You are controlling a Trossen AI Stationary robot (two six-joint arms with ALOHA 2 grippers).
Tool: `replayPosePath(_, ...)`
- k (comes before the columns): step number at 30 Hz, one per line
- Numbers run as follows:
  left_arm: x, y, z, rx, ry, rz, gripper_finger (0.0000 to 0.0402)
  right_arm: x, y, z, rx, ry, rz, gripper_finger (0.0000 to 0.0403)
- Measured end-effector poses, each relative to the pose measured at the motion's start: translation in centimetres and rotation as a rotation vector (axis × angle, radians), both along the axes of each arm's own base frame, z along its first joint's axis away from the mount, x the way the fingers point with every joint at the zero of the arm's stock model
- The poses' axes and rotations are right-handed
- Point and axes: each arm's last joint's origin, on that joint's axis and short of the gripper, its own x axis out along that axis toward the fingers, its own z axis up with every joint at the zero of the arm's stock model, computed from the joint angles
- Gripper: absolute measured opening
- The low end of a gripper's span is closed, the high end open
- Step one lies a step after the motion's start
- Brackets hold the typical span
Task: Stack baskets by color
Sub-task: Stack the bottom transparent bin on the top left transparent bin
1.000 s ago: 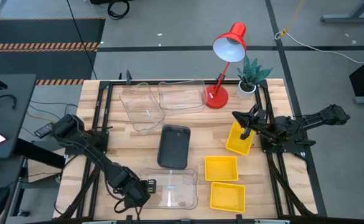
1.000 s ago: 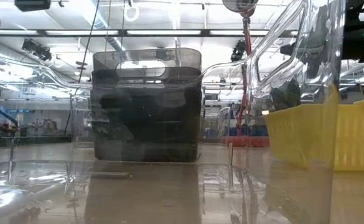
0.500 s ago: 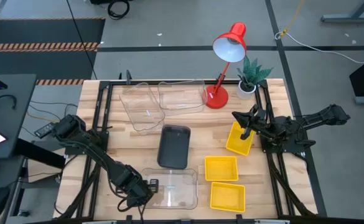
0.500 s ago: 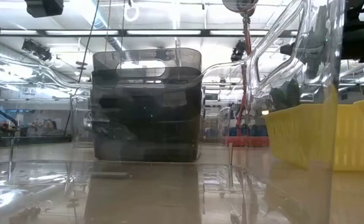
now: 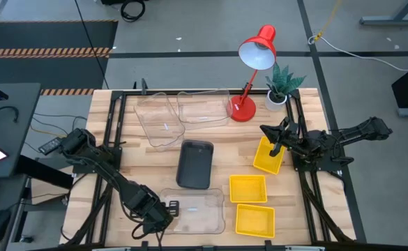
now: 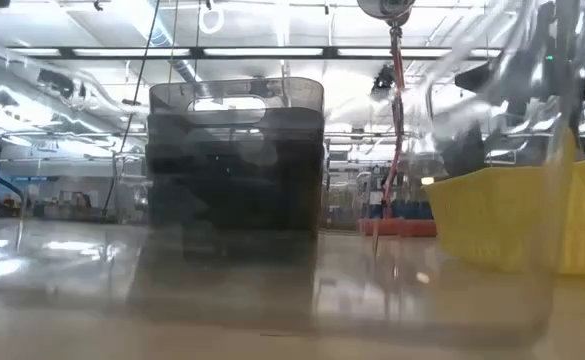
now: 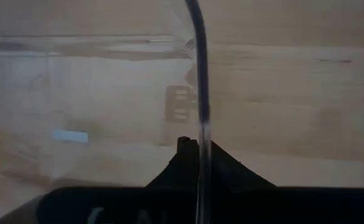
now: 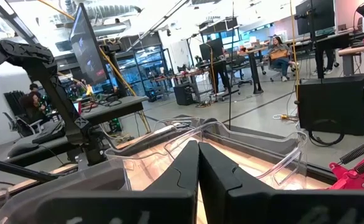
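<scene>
On the wooden table [image 5: 120, 150], ringed by grey floor, a clear basket [image 5: 199, 210] at the near edge is now clenched by the left gripper [image 5: 167, 208] and shifted slightly right; the right gripper [image 5: 275, 143], pinched closed, is hung over a tilted yellow basket [image 5: 267, 157].

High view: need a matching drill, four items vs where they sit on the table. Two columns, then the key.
Items:
1. dark grey basket
2. red desk lamp
3. left gripper
4. right gripper

Places:
A. far edge, beside the potted plant
B. table centre
C. over the tilted yellow basket on the right side
D. near edge, shut on the rim of the clear basket

Pairs: 1-B, 2-A, 3-D, 4-C
</scene>
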Motion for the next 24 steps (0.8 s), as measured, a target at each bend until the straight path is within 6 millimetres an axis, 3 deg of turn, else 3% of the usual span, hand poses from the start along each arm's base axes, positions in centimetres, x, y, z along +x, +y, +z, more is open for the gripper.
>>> replayPosePath(10, 0.6, -0.3, 3.6, -0.045, -0.011, 0.057, 0.0006, 0.0, 0.0, 0.0, -0.001, 0.003, 0.000, 0.0012)
replayPosePath(17, 1.4, -0.2, 6.9, -0.151, -0.032, 0.166, 0.0006, 0.0, 0.0, -0.2, -0.003, 0.017, -0.004, 0.0012)
replayPosePath(24, 2.0, 0.9, 9.9, -0.253, 0.053, 0.327, 0.0006, 0.0, 0.0, -0.2, -0.004, 0.021, -0.004, 0.0012)
